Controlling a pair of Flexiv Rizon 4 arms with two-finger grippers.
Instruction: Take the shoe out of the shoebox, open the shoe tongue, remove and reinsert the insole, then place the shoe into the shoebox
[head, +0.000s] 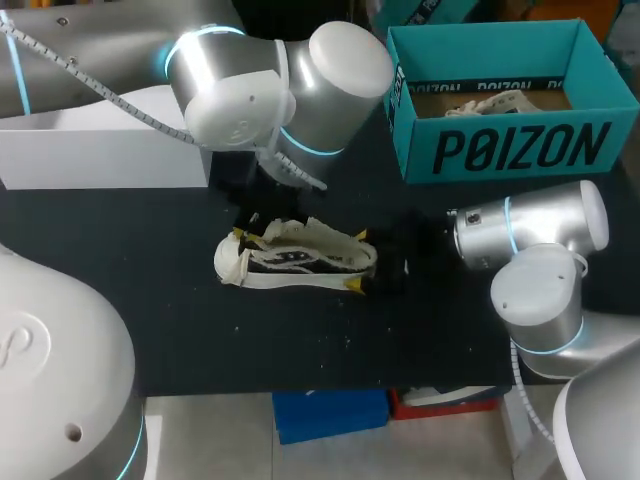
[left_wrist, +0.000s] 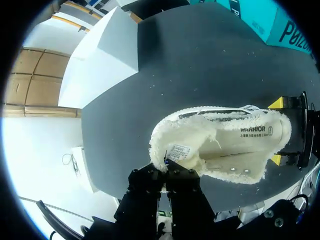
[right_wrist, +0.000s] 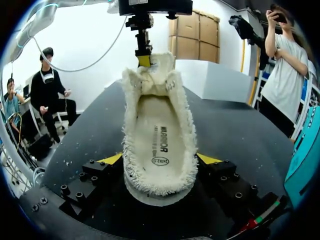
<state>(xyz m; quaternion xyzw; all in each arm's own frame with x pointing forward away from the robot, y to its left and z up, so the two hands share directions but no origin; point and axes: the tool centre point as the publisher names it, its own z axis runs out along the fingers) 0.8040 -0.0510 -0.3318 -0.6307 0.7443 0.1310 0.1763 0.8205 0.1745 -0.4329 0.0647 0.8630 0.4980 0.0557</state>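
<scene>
Shoe out of its box, held at both ends, tongue pulled open, insole lying in place.

The cream, fleece-lined low shoe (head: 295, 258) lies on the black table (head: 330, 340). The right hand (right_wrist: 160, 162) is clamped on its heel from both sides, and the left hand (left_wrist: 165, 172) is pinched shut on the fleecy tongue (right_wrist: 157, 70) at the toe end, lifting it. The printed cream insole (right_wrist: 159, 145) sits flat inside, just ahead of the right hand. Judged done: the take-out, and the tongue opening is in hand. Whether the insole has been out cannot be told; boxing remains. The teal cardboard shoebox (head: 520, 148), with another cream shoe inside, stands well beyond the right hand. A white rectangular box (head: 100, 150) stands beside the left hand. Nothing lies between shoe and shoebox, but both hands are occupied, so one must let go to pull the insole.
</scene>
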